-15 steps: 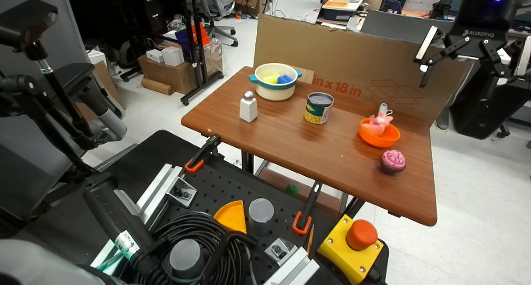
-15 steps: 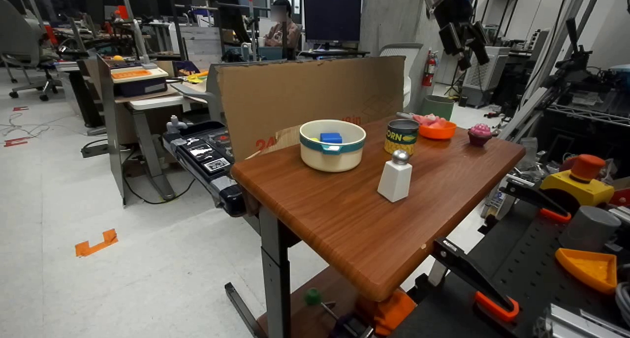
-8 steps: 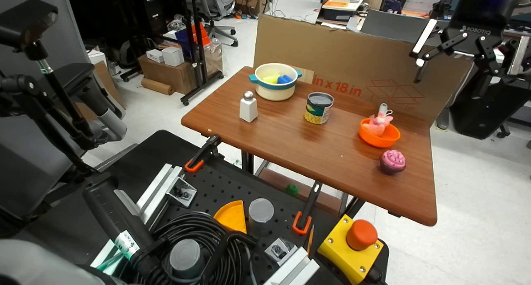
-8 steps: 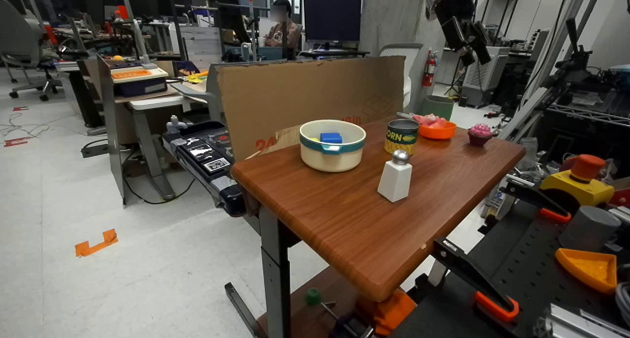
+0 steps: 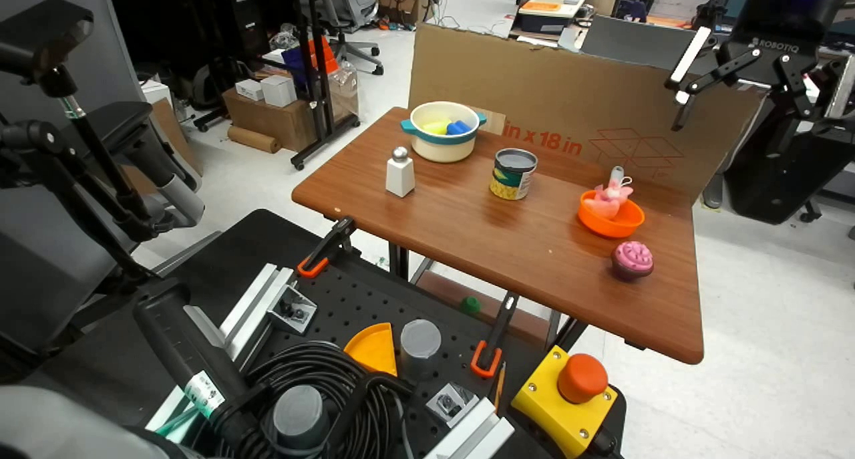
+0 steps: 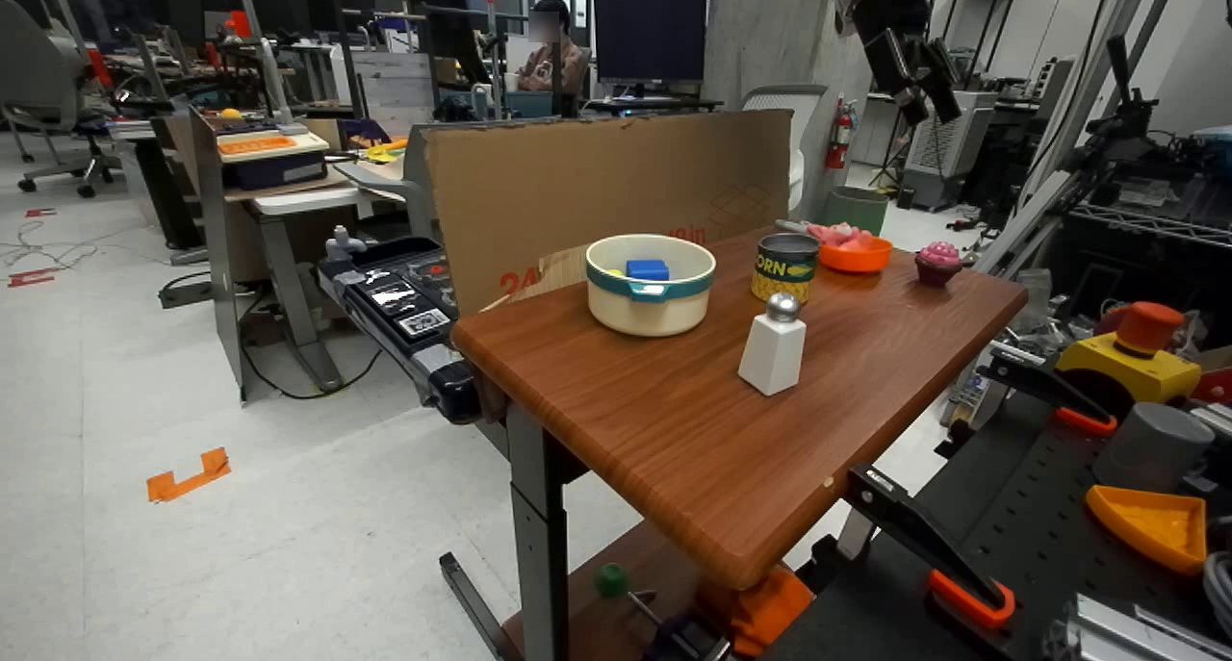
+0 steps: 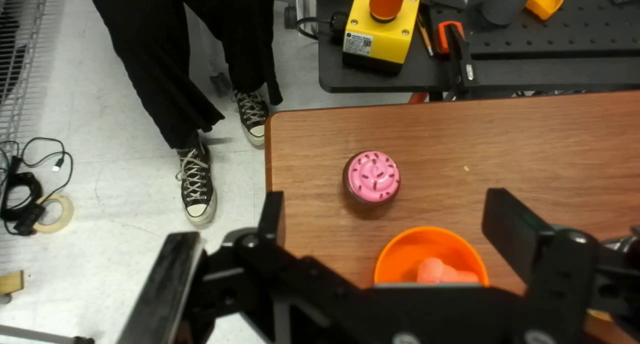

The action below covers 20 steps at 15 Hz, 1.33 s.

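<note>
While the gripper (image 7: 392, 224) has drifted slightly, its fingers (image 7: 272, 219) stay spread, so nothing is grasped; the cupcake (image 7: 374, 178) sits unmoved, at 11 o'clock from the bowl (image 7: 415, 246) in the wrist view.

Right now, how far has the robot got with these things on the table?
Looks done: a blue piece and a yellow piece sit in the pot, and a pink thing lies in the bowl; who put them there, I can't tell. In hand: nothing; the pincer hangs open in the air. Left, perhaps: the cupcake, can and shaker, each standing on the table outside pot and bowl.
</note>
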{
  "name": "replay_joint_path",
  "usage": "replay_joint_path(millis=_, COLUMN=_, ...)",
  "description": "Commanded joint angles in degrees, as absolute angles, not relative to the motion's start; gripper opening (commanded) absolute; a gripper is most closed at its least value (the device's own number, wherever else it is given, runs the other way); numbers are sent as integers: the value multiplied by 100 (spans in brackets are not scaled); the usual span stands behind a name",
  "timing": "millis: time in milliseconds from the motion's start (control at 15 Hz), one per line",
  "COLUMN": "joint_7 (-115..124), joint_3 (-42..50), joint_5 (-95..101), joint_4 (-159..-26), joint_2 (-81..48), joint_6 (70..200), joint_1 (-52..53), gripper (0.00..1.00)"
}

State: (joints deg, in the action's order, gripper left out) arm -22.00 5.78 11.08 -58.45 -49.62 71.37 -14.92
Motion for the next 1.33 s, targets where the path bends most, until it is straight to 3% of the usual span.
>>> replay_joint_path(millis=0, joint_7=-2055, joint_3=652, joint_5=1199, joint_4=-5612, joint_2=-5108, joint_6=7447, joint_1=-1487, gripper=100)
replay_joint_path(millis=933, joint_7=-2453, joint_3=566, joint_5=1232, joint_4=-5905, joint_2=-4909, joint_6=9281, joint_1=-1544, gripper=100)
replay_joint_path(millis=1267, joint_7=-3452, joint_3=217, joint_5=641, joint_4=-5869, joint_2=-4842, joint_6=9187, joint_1=-1837, gripper=100)
